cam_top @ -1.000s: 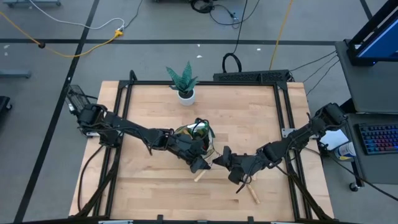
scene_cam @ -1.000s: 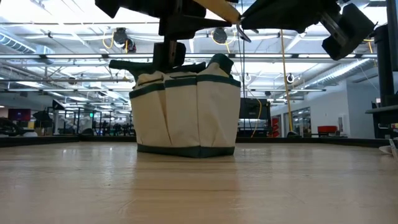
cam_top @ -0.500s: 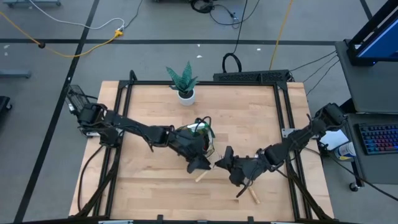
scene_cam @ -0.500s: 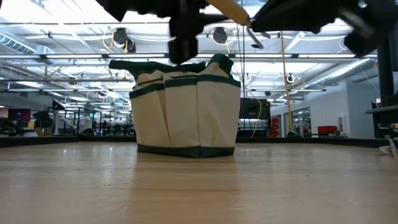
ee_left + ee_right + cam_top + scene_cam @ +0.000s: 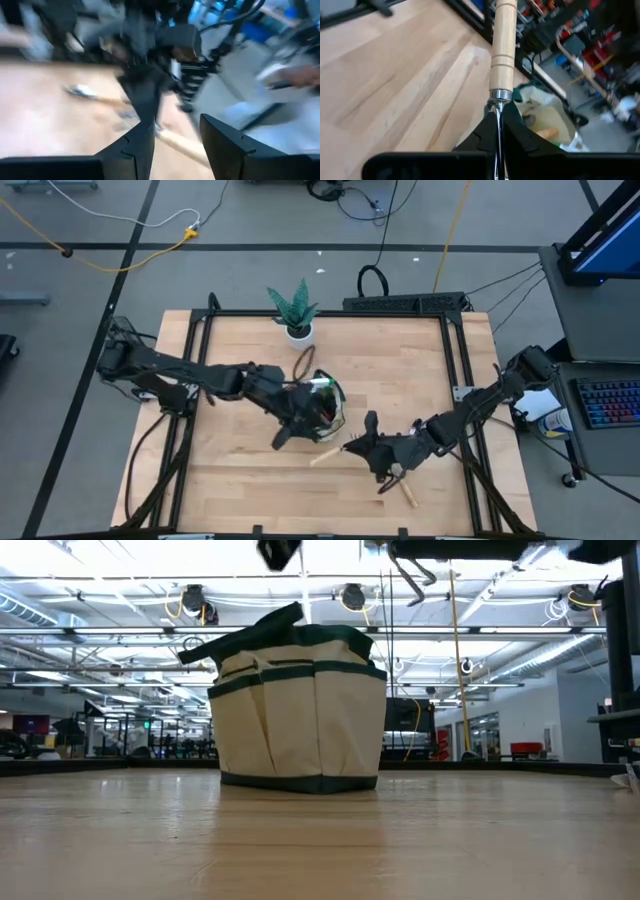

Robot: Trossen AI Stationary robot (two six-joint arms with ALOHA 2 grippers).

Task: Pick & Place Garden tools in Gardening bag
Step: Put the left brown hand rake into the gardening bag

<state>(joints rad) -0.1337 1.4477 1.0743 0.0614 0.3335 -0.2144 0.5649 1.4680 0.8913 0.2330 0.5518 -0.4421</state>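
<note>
Clamping the metal neck of a wooden-handled hand tool (image 5: pixel 502 47), the right gripper (image 5: pixel 498 131) holds it just beside the round beige fabric gardening bag with dark green trim (image 5: pixel 322 402), handle pointing past the bag. The left gripper (image 5: pixel 176 135), fingers apart and empty, hangs beside the bag. One more wooden-handled tool lies under the right arm.

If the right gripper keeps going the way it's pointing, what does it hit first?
Most likely the gardening bag. The right gripper, shut on a wooden-handled tool, points along that handle, with the bag's open top just beyond and to one side. Depth is unclear, so it may skim past the rim.
</note>
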